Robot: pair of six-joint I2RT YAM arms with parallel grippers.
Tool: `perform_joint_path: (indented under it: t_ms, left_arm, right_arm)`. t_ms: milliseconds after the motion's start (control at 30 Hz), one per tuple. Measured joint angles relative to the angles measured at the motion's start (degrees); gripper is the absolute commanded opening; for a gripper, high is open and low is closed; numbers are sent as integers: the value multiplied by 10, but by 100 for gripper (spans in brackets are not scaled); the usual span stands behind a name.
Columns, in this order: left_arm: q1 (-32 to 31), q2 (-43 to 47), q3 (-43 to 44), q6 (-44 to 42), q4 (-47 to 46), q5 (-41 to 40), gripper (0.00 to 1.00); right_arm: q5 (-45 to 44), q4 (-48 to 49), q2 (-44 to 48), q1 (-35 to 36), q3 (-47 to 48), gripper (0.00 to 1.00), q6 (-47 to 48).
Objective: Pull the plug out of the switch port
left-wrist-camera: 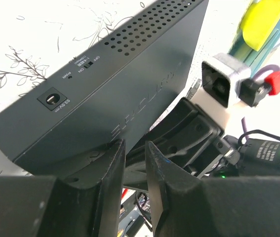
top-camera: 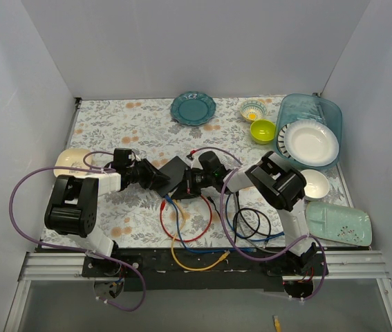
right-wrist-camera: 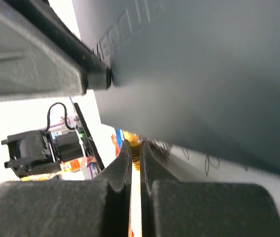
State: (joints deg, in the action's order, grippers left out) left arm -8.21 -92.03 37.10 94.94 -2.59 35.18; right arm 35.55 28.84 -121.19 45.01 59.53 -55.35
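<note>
Two hands flank the tilted switch box (left-wrist-camera: 130, 74). Left hand (left-wrist-camera: 135, 148), fingers nearly together at its jack edge, grip uncertain; right hand (right-wrist-camera: 136, 148) pressed together, empty, nearer the hidden switch port side beyond.

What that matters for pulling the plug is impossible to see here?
Plug and port: top view, hidden by the right gripper against the switch.
Socket row: left wrist view shows only the switch's power-jack side.
Right wrist view: the switch, close and blurred, fills the upper right.
Left gripper: hold on the switch unclear.
</note>
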Motion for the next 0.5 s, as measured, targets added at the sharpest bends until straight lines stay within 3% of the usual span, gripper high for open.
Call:
perform_joint_path:
  t_ms: [300,500]
  left_arm:
    - [0,-5,0,0,-7,6,24]
    - [2,-5,0,-1,-6,7,24]
  right_arm:
    - [20,32,49,1,-96,1,11]
    - [-42,-21,148,-33,-179,1,30]
